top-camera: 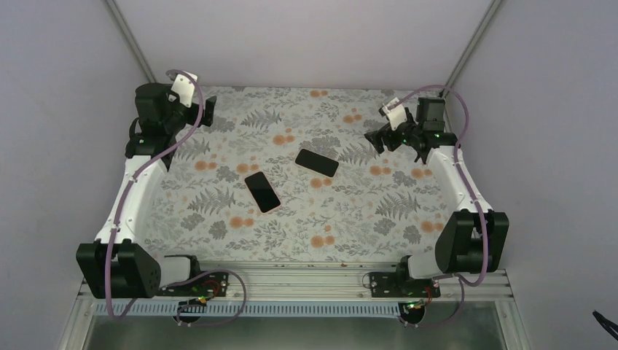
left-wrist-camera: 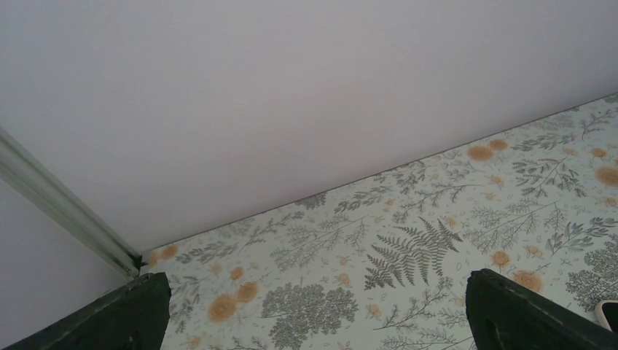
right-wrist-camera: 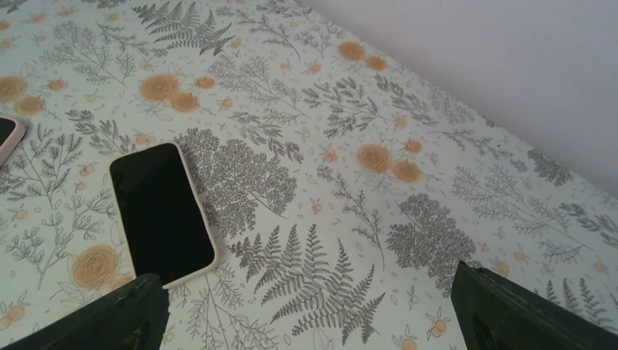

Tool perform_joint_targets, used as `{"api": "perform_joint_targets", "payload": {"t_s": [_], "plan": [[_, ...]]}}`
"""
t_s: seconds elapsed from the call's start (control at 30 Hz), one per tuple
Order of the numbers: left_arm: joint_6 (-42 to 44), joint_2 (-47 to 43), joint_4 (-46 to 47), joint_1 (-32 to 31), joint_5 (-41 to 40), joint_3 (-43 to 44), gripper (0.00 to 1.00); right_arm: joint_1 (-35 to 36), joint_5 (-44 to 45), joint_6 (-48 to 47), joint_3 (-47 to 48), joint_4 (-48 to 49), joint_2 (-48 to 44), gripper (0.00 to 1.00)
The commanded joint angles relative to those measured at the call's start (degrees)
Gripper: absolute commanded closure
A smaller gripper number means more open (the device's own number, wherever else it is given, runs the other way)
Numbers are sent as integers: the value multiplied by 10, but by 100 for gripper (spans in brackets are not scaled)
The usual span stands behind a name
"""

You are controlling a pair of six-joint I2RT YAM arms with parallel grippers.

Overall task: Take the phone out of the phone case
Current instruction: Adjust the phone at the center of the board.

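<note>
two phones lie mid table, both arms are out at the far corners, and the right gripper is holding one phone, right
Not quite. The right gripper holds nothing: the right wrist view shows its jaws open, clear of both phones. The pink-edged phone and the second phone do lie mid table, arms at the far corners.

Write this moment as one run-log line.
left gripper: open, empty | right gripper: open, empty | pink-rimmed phone: lying flat, free | other phone: beside it, apart

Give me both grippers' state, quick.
left gripper: open, holding nothing.
right gripper: open, holding nothing.
</note>
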Motion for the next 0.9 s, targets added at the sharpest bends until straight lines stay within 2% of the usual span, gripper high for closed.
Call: {"api": "perform_joint_targets", "payload": {"t_s": [0.0,0.23,0.3,0.47,0.57,0.67,0.7,0.87], "plan": [[-3,-34,6,3,-19,-13,0,-4,-10,-15,8,-33,-12,0],[3,-25,-12,3,-17,-2,0,-4,7,-21,3,-34,-16,0],[4,-20,-15,3,-18,1,0,5,35,-24,0,-43,-11,0],[13,-6,-16,3,-11,3,0,152,148,-78,-29,-142,14,17],[9,6,-21,2,-15,10,0,206,144,-57,-35,-143,28,19],[9,14,-21,2,-20,11,0,231,103,-53,-21,-155,56,24],[11,16,-22,2,-21,11,0,240,101,-52,-16,-160,72,29],[18,15,-27,3,-24,5,0,273,119,-24,29,-176,196,89]]}}
